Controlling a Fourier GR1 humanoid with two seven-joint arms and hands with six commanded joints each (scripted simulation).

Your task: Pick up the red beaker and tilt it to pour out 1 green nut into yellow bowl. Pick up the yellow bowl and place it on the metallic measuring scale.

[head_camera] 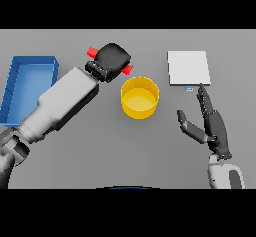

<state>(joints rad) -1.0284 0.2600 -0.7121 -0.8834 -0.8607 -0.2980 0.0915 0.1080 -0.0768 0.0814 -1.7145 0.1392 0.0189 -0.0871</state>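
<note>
Grey tabletop (100, 151) fills the head view, flat and matte. Left hand (112, 58), dark, sits above and left of centre on its white and grey arm (60, 103), which runs diagonally up from the lower left edge. Its fingers are wrapped round the red cylindrical beaker (92, 52); only 2 red ends show, one sticking out at the hand's upper left, the other at its lower right, so the beaker lies tilted well off upright with the lower right end pointing toward the bowl. Beaker contents hidden by the hand, cannot tell if a nut is inside.

Yellow round open-topped bowl (140, 98) stands upright on the table near centre, just below and right of the beaker's lower red end, close but apart from it. Bowl interior looks plain yellow; no nut can be made out in it.

Metallic measuring scale (188, 67), a pale square flat plate with a small display tab on its near edge, lies to the right of the bowl and slightly further back, apart from it.

Right hand (212, 126) is at the right, arm coming up from the lower edge; fingers straight and relaxed, thumb spread out to the left, holding nothing. Its fingertips (201, 88) point at the scale's near edge, just short of it.

Blue rectangular open tray (30, 63) lies at the far left edge, partly behind the left arm
</note>
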